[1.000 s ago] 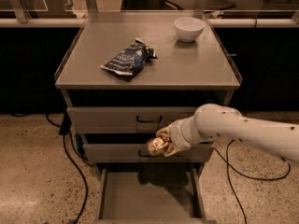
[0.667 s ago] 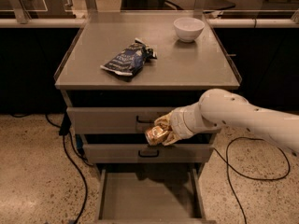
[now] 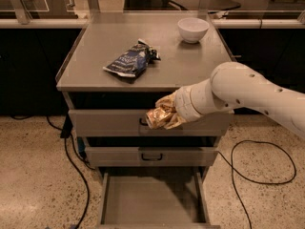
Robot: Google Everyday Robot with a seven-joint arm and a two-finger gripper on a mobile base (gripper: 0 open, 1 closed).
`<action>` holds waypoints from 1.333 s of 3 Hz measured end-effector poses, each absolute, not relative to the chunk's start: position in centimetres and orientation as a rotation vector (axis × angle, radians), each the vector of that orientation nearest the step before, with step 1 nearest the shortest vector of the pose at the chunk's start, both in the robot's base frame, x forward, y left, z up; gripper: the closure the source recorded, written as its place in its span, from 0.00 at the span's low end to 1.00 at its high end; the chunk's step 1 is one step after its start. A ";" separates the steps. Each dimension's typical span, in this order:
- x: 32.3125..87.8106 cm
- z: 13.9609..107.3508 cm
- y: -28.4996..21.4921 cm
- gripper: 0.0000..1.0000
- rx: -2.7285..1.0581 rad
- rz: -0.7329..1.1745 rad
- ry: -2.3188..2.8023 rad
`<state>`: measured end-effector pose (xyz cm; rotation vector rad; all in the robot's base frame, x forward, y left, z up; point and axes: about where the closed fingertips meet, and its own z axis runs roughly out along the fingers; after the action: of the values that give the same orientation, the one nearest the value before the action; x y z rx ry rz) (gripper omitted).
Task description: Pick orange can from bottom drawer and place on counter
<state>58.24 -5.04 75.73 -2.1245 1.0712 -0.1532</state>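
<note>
There is one orange can [image 3: 158,119], one dark blue snack bag [image 3: 129,60], one white bowl [image 3: 193,29], and one white arm [image 3: 238,92] with one claw [image 3: 166,114]. The cabinet has three grey drawers. The top drawer [image 3: 105,123] and the middle drawer [image 3: 114,155] are closed. The bottom drawer [image 3: 151,199] is pulled out and shows its flat grey floor.

The worktop [image 3: 190,63] is grey metal. The bag lies on it just left of the middle, and the bowl stands near the far right corner. The floor [image 3: 33,175] is speckled stone, with dark cables [image 3: 76,175] on it at the left and right of the cabinet. Behind the cabinet there are dark panels and a light rail.

The can is shiny copper-orange, and its shape is hard to read inside the grip. The claw is pinching it, closed around it. The can hangs in the air in front of the top drawer, just below the front edge of the worktop, right of the middle, well above the bottom drawer
</note>
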 end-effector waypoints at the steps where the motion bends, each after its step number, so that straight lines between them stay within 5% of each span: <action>1: 58.1 77.0 -4.8 1.00 -2.136 -0.166 1.056; 4: 64.8 92.2 -5.2 1.00 -2.170 -0.305 0.900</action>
<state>64.77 -5.17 92.18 -2.1703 0.9002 -0.3046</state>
